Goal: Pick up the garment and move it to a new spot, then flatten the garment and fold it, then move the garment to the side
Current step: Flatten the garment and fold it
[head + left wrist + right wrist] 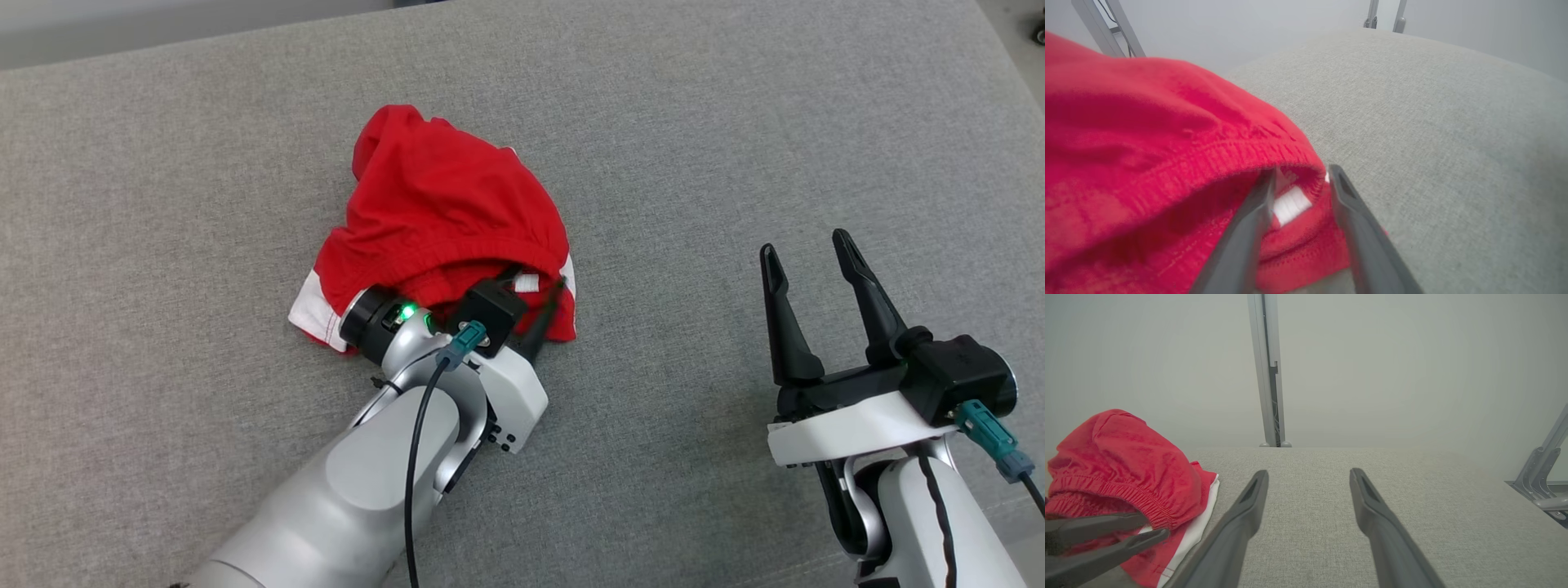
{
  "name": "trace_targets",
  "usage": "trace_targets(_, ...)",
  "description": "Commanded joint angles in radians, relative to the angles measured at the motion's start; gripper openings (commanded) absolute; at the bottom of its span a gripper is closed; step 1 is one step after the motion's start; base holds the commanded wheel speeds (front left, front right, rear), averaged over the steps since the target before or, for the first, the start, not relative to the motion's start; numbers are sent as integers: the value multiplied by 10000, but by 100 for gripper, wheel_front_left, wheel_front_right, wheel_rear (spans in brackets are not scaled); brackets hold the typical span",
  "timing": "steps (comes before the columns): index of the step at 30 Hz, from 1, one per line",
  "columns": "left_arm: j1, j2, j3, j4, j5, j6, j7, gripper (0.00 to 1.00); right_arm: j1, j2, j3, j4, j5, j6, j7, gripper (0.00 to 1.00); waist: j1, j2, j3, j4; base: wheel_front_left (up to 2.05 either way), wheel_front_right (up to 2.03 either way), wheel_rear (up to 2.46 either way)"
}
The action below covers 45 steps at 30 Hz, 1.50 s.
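The garment (441, 212) is a pair of red shorts with white trim, bunched in a heap on the grey fabric surface (735, 122). My left gripper (535, 282) reaches into its near right edge. In the left wrist view the garment (1147, 155) has its elastic waistband and a white label between the two fingers of the left gripper (1301, 171), which stand apart, one inside the waistband opening and one outside. My right gripper (804, 242) hovers open and empty well to the right. The right wrist view shows the garment (1122, 457), the left gripper (1155, 524) and the right gripper (1308, 473).
A grey metal post (1267, 375) rises behind the surface's far edge, and a metal bracket (1539, 469) sits beyond its right edge. Two frame legs (1386, 16) stand past the far edge in the left wrist view. Bare fabric lies between the garment and my right gripper.
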Motion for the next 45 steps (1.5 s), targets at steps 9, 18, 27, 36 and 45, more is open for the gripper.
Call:
trace_targets(9,-331,50,850,-434,-305,-80,-55,0,67,-64,-138,45,86,1,-51,100,0,0,-319,196,0,0,0)
trace_targets(18,-597,43,2422,-2315,-1300,-913,-56,0,346,-64,-145,209,182,1,-51,100,0,0,-1254,369,0,0,0)
trace_targets(27,-1673,40,2164,-3380,-2771,-911,578,0,703,-66,-60,431,189,1,-51,100,0,0,-2178,226,0,0,0)
trace_targets(36,-2348,64,1439,-5342,-3124,994,1593,0,1050,-63,-211,393,108,1,-51,100,0,0,-2532,5,0,0,0)
trace_targets(45,-375,383,1779,-2903,-4251,1126,1653,0,826,-61,-163,222,197,1,-51,100,0,0,-2140,-16,0,0,0)
